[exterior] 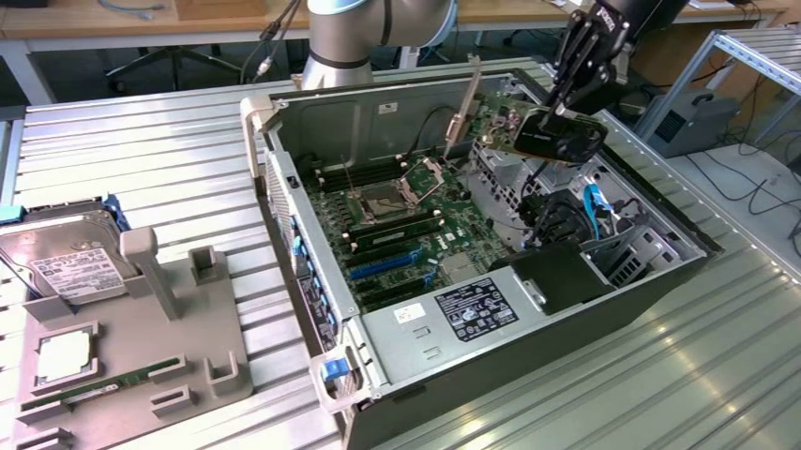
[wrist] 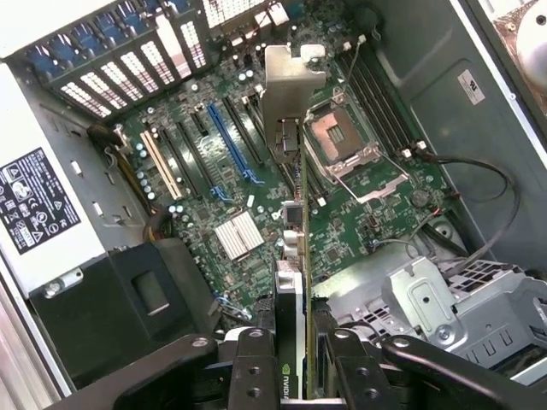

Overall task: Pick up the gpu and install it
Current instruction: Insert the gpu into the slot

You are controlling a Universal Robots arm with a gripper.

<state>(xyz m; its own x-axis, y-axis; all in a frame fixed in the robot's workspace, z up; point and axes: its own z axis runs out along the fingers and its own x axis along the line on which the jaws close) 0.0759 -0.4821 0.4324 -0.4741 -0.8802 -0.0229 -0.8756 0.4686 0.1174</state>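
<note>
Green circuit board and a black fan shroud are marking the gpu (exterior: 553,134), which is hanging in the upper right of the exterior view, above the open computer case (exterior: 363,117) and clear of the motherboard (exterior: 432,246). The gripper (exterior: 566,105) is gripping it from above, black fingers (wrist: 255,367) pressing on both faces, so the jaws are grasping the gpu (wrist: 291,299). Seen from the wrist, it is showing edge-on, silver bracket (wrist: 286,85) leading, its long axis seemingly running roughly along the blue expansion slot (wrist: 231,145) beneath, slightly skewed. The arm (exterior: 344,37) is standing at top centre, its wrist tilting down from the upper right.
</note>
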